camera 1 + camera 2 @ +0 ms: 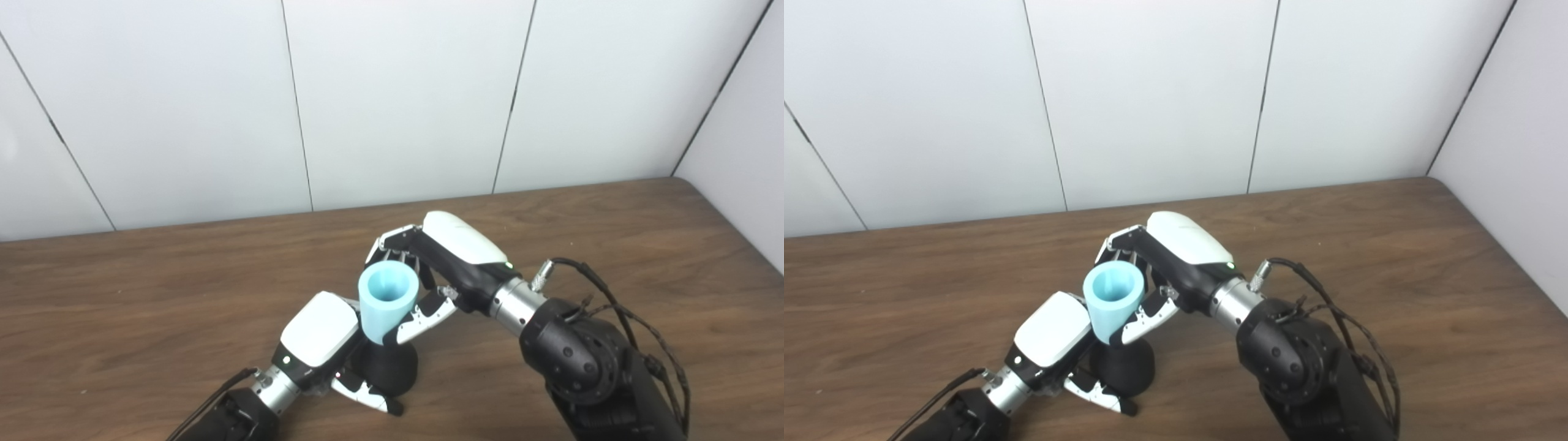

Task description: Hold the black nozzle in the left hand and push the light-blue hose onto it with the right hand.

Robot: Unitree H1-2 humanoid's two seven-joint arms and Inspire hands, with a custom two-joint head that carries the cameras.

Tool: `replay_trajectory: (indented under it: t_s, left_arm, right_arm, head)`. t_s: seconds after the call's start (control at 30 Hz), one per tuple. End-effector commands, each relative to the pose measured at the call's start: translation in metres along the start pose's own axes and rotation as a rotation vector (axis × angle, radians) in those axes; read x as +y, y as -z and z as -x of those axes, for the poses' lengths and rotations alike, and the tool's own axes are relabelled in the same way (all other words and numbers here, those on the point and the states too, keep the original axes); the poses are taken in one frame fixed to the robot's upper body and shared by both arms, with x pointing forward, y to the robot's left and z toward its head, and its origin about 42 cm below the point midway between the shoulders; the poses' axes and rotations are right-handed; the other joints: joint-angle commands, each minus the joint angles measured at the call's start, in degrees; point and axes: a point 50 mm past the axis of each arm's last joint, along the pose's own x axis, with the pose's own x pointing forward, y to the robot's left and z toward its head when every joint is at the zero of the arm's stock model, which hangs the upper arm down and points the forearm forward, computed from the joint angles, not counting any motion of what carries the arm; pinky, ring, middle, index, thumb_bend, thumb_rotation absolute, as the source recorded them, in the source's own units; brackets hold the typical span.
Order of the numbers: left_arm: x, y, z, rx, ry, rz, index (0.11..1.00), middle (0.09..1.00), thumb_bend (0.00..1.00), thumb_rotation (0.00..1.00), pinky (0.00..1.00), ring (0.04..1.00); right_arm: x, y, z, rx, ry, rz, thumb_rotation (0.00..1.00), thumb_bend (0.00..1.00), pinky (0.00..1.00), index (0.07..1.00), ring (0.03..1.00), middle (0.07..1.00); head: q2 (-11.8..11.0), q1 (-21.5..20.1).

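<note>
— Two hands were seen at work, nearest the left hand [321, 334], closed around the black nozzle [387, 367], whose wide base looked to be resting on the wooden table [153, 294]. How was the step judged best done?

— A firm hold by the left hand was judged necessary, so that the nozzle would not be tipped or slid. Just beyond it, the light-blue hose [387, 300] was gripped by the right hand [453, 257], fingers behind it and thumb in front, its narrow lower end set on the nozzle's top. A push straight down along the nozzle's axis was advised; the hose was seen leaning slightly, so it was thought wise that it be straightened first.

— Was the hose fully seated?

— That could not be told; the joint was partly hidden by the thumb.

— And the count?

— One nozzle, one hose and one table were counted, with white wall panels [398, 104] farthest back.
</note>
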Motion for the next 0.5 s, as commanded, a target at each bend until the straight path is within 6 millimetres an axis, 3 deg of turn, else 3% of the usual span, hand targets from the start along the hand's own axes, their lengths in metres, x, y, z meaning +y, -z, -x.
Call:
replay_trajectory:
  t_s: [0.0,0.1,0.13,0.2,0.47]
  left_arm:
    - [-0.054,-0.028,0.030,0.030,0.132,0.094,0.535,0.433,0.49,0.00,0.23,0.351]
    - [-0.054,-0.029,0.030,0.037,0.141,0.092,0.534,0.432,0.49,0.00,0.23,0.353]
    - [-0.053,-0.029,0.030,0.038,0.142,0.092,0.534,0.433,0.49,0.00,0.23,0.352]
    - [-0.053,-0.029,0.030,0.034,0.137,0.091,0.535,0.434,0.49,0.00,0.24,0.351]
    - [-0.053,-0.029,0.031,0.036,0.133,0.091,0.532,0.432,0.49,0.00,0.22,0.351]
  right_arm:
    - [-0.003,-0.003,-0.001,-0.048,0.048,0.087,0.00,0.52,0.13,0.480,0.390,0.492]
    - [0.002,-0.003,0.000,-0.061,0.063,0.128,0.00,0.52,0.13,0.480,0.389,0.494]
    - [0.004,-0.002,0.000,-0.063,0.067,0.134,0.00,0.53,0.12,0.479,0.262,0.480]
    - [0.006,0.000,0.000,-0.060,0.071,0.145,0.00,0.53,0.11,0.479,0.185,0.472]
    - [0.008,0.005,0.000,-0.057,0.073,0.171,0.00,0.53,0.11,0.478,0.177,0.470]
  head:
    - [0.0,0.0]
    - [0.1,-0.1]
    - [0.1,0.1]
    - [0.1,0.1]
    - [0.3,0.0]
